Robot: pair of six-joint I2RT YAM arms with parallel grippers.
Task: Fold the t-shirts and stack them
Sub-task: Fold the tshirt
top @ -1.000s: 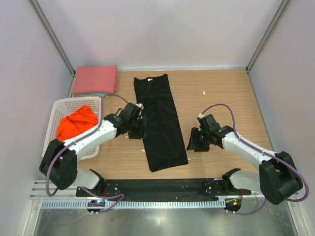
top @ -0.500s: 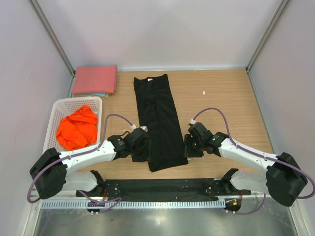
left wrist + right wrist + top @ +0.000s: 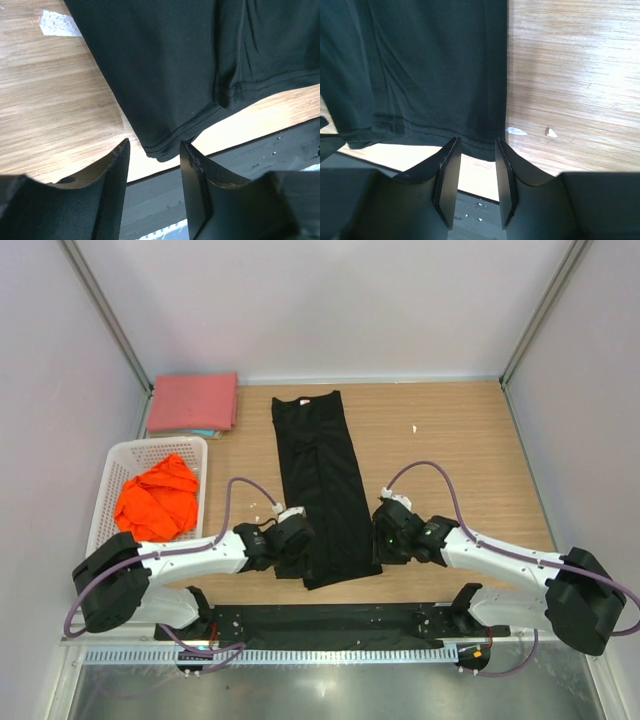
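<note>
Likely limp, light black t-shirt [image 3: 322,480]: pinch near hem corners. Released, straddling hem, nothing grasped: left claw [image 3: 153,150], right claw [image 3: 476,146].

The wooden table [image 3: 450,440] had a pale, straight grain, carried a few small white specks [image 3: 414,428] (two more showed close up in the right wrist view) and was evenly lit, with soft glare near its front edge. Plain pale grey walls [image 3: 330,300] closed it in at the back and both sides, with slim metal posts [image 3: 110,320] slanting up at the rear corners. Along the near edge ran a black strip [image 3: 330,620] and a white slotted rail [image 3: 330,654] above a brushed metal surface [image 3: 330,695].
</note>
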